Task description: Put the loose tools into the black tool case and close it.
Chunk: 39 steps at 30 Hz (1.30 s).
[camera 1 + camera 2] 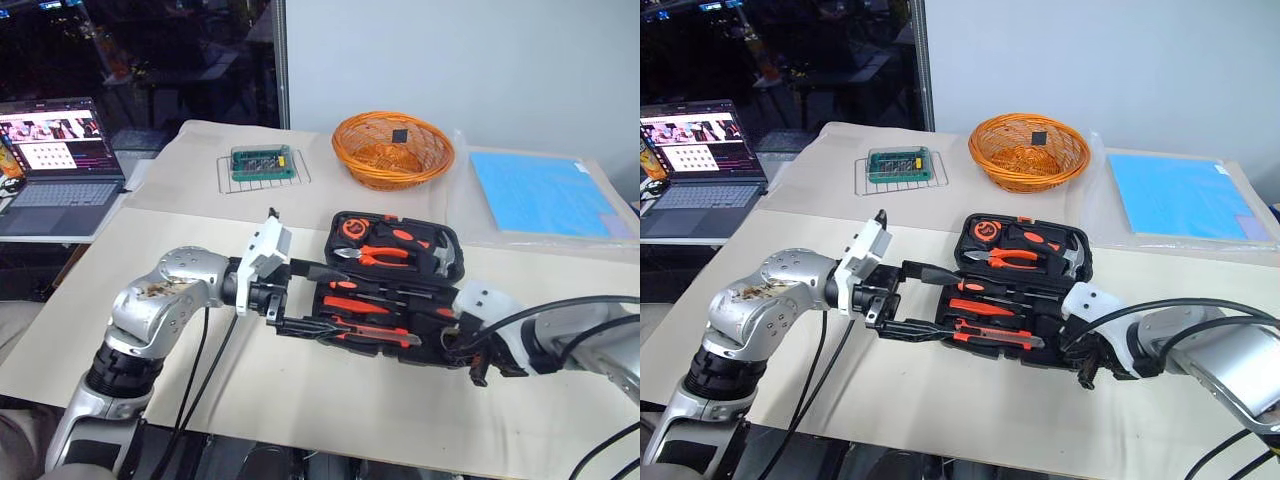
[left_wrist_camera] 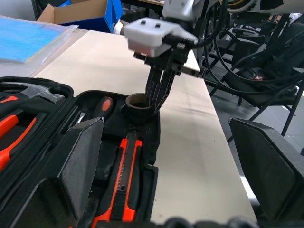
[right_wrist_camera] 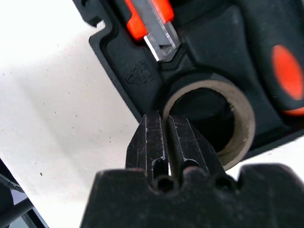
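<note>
Where black tool case [image 1: 395,285] lies open: moulded plastic (tool-shaped recesses).

Silver arms, black pincers
Scuffed silver left arm [image 1: 150,305]; white wrist blocks, black cables; each pincer has two black fingers [image 3: 166,142].
</note>
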Each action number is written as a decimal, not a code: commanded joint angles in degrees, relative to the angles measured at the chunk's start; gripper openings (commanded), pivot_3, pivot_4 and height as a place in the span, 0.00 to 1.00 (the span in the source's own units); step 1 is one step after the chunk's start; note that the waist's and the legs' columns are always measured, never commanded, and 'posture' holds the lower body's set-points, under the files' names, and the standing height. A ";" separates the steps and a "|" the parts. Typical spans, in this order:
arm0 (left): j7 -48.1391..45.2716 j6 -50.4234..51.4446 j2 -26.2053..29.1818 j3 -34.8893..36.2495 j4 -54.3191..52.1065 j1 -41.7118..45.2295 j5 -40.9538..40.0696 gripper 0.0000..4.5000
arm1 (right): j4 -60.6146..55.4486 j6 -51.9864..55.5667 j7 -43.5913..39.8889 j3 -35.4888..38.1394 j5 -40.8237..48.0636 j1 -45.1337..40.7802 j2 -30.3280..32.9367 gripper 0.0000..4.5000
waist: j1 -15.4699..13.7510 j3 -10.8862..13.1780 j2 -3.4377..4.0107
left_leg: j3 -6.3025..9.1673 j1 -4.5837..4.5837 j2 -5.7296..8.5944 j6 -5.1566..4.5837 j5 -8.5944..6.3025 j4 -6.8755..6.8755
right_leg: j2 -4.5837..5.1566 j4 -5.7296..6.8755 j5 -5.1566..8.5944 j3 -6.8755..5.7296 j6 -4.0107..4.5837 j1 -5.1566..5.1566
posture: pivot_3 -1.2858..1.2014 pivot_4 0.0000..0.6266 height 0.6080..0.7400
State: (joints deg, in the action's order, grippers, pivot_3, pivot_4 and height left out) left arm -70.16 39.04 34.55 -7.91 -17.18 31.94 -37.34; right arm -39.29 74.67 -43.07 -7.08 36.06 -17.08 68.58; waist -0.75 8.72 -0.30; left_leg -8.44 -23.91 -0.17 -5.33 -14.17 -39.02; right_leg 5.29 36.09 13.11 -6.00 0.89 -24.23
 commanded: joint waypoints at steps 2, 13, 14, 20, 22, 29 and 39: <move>0.15 -0.47 1.19 1.18 -2.29 -0.29 -0.90 1.00 | 0.56 -1.45 -0.62 -1.95 -1.01 0.02 -0.44 0.21 | -0.05 0.00 0.00 | 0.00 0.00 0.00 -0.01 0.00 0.00 | 0.00 0.00 0.00 0.00 0.00 0.00 | 0.52 0.24 1.00; 10.55 2.00 -1.33 3.46 4.39 -0.17 1.01 1.00 | 1.49 -0.25 0.04 17.49 6.90 -2.95 -7.96 0.67 | -0.02 0.02 -0.03 | 0.00 -0.01 0.01 -0.21 0.11 0.00 | 0.00 0.01 -0.04 -0.02 0.03 0.02 | 0.52 0.24 1.00; 14.55 2.72 -3.25 4.11 6.13 0.84 1.75 1.00 | 2.77 -0.86 1.57 20.29 6.30 -2.92 -9.42 0.67 | -0.04 0.03 -0.04 | 0.00 0.01 0.01 -0.18 0.10 0.00 | 0.00 0.00 -0.05 -0.02 -0.04 0.05 | 0.52 0.24 1.00; 37.53 12.66 -14.04 8.25 19.16 10.96 6.54 1.00 | 14.56 1.32 18.46 24.52 -1.88 -10.10 -21.20 0.67 | -0.62 0.17 -0.29 | 0.04 -0.11 0.11 -0.16 0.19 -0.14 | 0.01 0.02 -0.30 0.04 -0.40 0.02 | 0.52 0.24 1.00; 41.77 13.56 -16.41 9.39 23.26 13.70 7.96 1.00 | 20.12 1.26 22.80 22.36 -5.06 -13.70 -24.31 0.67 | -0.43 0.18 -0.30 | 0.04 -0.18 0.18 -0.47 0.37 -0.14 | 0.04 0.03 -0.45 0.03 -0.25 -0.01 | 0.52 0.24 1.00; 49.90 8.14 -22.22 9.39 48.02 25.90 15.99 1.00 | 46.58 -5.53 26.93 14.09 -14.67 -25.58 -30.42 0.67 | 0.22 0.18 -0.30 | -0.09 -0.22 0.27 -0.70 0.59 0.00 | 0.01 0.14 -0.50 -0.01 -0.16 -0.12 | 0.52 0.24 1.00; 41.05 -2.93 -26.40 6.73 69.46 33.91 22.45 0.75 | 54.81 -5.15 26.36 13.62 -16.85 -28.21 -32.37 0.28 | 0.40 0.19 -0.30 | -0.25 -0.31 0.29 -0.68 0.61 0.06 | 0.08 -0.04 -0.43 -0.17 -0.28 -0.12 | 0.52 0.24 1.00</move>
State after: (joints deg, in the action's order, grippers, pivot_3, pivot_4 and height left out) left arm -27.26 37.70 9.05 -0.77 51.03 63.62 -15.71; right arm 16.02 68.60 -16.23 5.43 19.22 -45.57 36.48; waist -0.36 8.91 -0.60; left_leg -8.69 -24.20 0.12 -6.00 -13.56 -38.96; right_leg 5.38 36.06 12.68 -6.17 0.61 -24.35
